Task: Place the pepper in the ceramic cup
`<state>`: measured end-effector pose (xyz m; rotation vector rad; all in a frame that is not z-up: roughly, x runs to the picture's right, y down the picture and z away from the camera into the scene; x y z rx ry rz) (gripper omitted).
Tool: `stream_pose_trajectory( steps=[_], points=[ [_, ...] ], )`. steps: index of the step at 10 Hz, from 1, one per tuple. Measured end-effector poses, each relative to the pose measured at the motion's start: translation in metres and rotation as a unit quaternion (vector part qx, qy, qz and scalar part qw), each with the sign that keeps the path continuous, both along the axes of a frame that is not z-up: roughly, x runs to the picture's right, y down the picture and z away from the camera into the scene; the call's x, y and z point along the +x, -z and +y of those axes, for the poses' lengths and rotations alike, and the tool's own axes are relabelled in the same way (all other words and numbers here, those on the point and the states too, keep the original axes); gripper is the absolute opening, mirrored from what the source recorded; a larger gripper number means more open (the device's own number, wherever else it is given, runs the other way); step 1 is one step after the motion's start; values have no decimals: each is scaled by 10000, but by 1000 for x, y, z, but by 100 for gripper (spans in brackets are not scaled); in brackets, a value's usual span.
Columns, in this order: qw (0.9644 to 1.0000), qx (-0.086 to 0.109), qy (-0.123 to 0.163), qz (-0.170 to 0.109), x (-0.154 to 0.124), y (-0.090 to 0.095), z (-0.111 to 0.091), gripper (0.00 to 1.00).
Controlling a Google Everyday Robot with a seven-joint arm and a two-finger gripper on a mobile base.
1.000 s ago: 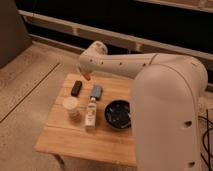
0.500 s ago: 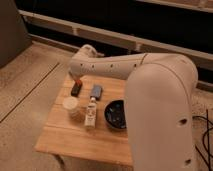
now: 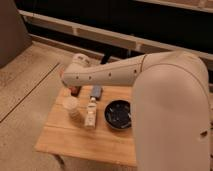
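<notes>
Gripper (image 3: 74,87) at left-centre of frame, closed, with pepper (image 3: 75,91) apparently pinched at its tips. Cup (image 3: 71,105) stands just below it in frame. Step judged: carrying pepper to cup. Next: centre over rim, lower, release

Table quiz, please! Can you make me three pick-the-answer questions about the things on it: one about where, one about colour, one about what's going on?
1. The white bottle stands: A between the cup and the bowl; B inside the bowl; C on the floor.
2. The bowl is: A pink; B black; C yellow.
3. The pepper is: A in the cup; B in the bowl; C at the gripper.

Answers: A, it stands on the table with the cup on one side and the bowl on the other. B, the bowl looks black. C, an orange-red bit shows under the gripper, at the table's far corner behind the cup.
</notes>
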<state>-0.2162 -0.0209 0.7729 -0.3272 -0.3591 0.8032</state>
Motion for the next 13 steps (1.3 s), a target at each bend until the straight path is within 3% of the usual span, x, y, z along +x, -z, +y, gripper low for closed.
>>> stream_pose_trajectory(
  steps=[2, 6, 10, 13],
  points=[
    [9998, -89, -183, -73, 6, 3, 5, 0],
    [9976, -376, -560, -176, 19, -11, -1, 0],
    [9971, -503, -379, -432, -5, -9, -2, 0],
    [9968, -549, -207, -544, -11, -4, 10, 0]
  ],
)
